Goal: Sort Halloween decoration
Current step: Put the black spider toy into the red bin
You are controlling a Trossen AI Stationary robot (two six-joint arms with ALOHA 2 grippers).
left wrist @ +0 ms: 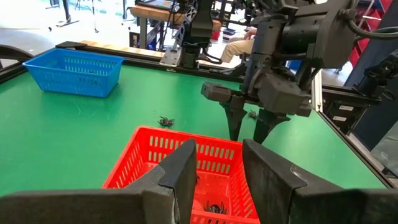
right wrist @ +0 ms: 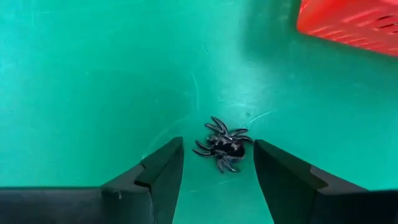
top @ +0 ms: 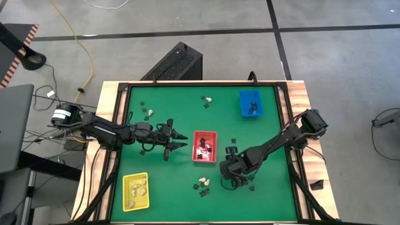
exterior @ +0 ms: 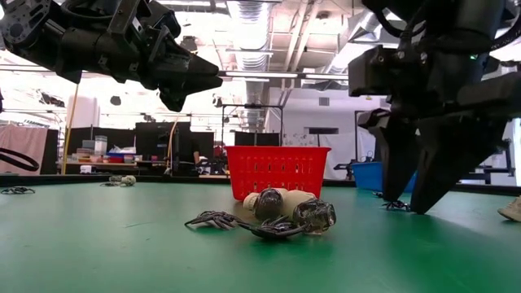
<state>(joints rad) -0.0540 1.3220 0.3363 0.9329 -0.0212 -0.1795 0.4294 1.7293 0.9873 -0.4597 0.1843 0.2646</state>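
On the green table (top: 181, 181) the yellow tray (top: 135, 190) near the left front corner holds cream lumps. The left gripper (top: 180, 140) hovers just left of the red tray (top: 205, 147), its fingers (left wrist: 180, 171) parted with nothing between them. Black pieces lie inside the red tray (one shows through its mesh in the left wrist view). In front of it, cream lumps and black shapes (exterior: 273, 218) lie clustered together. The right gripper (right wrist: 217, 165) points down at the cloth right of that tray, fingers spread either side of a black spider (right wrist: 222, 147), not touching it. The blue tray (top: 250, 103) sits at the far right.
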